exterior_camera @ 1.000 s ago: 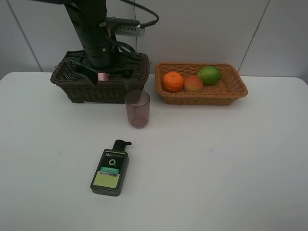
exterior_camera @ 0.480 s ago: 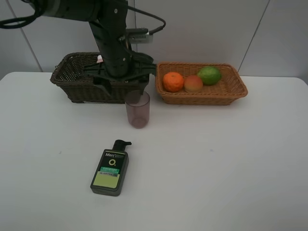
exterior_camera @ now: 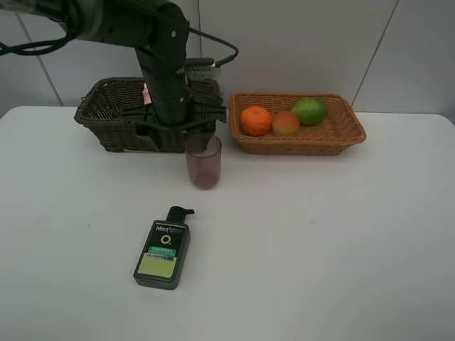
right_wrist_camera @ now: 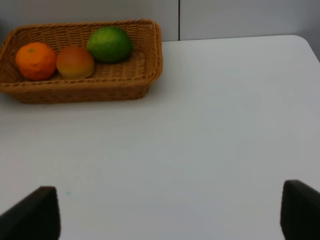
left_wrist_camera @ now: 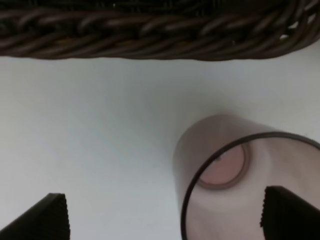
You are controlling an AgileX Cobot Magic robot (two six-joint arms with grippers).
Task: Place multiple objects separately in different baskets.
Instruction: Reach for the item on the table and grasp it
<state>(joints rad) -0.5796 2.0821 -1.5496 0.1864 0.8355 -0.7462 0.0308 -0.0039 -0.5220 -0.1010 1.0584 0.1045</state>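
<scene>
Three fruits in the light basket [exterior_camera: 334, 136], cup [exterior_camera: 204, 162] and pump bottle [exterior_camera: 163, 249] out on the table [exterior_camera: 320, 234].
The orange [exterior_camera: 256, 121], peach [exterior_camera: 286, 123] and green fruit [exterior_camera: 309, 111] lie side by side. The cup stands upright just in front of the dark basket [exterior_camera: 106, 131]. The left gripper [left_wrist_camera: 167, 217] hangs over it, spread wide, holding nothing. The right gripper [right_wrist_camera: 167, 212] is spread wide too, holding nothing. The pump bottle lies flat, well apart from the cup.

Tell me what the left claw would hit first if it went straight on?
Probably the mauve cup; the left claw points down at it, the rim right by one finger. Depth is unclear.
</scene>
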